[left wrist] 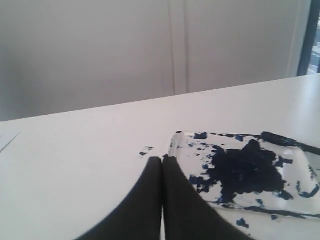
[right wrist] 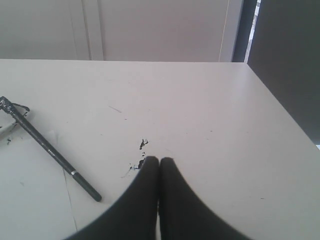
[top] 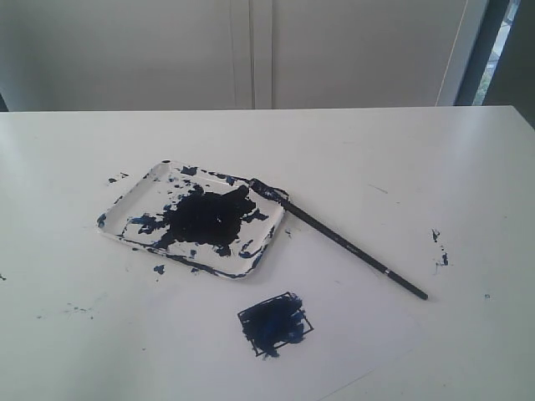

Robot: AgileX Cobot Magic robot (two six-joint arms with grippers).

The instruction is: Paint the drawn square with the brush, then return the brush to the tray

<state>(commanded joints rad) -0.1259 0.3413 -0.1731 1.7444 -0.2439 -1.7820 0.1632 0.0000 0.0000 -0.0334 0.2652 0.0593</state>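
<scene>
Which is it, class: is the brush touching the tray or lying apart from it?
Touching. The exterior view shows the brush with its dark tip resting on the rim of the tray, at the right corner; the handle lies on the table.

Exterior: elevated, down across table [top: 418, 167]. Wrist cameras low, facing wall [left wrist: 100, 50]; left shares tray [left wrist: 292, 172], right brush [right wrist: 50, 150].

light: soft, even daylight | shadows: faint | focus: slightly soft, low resolution
</scene>
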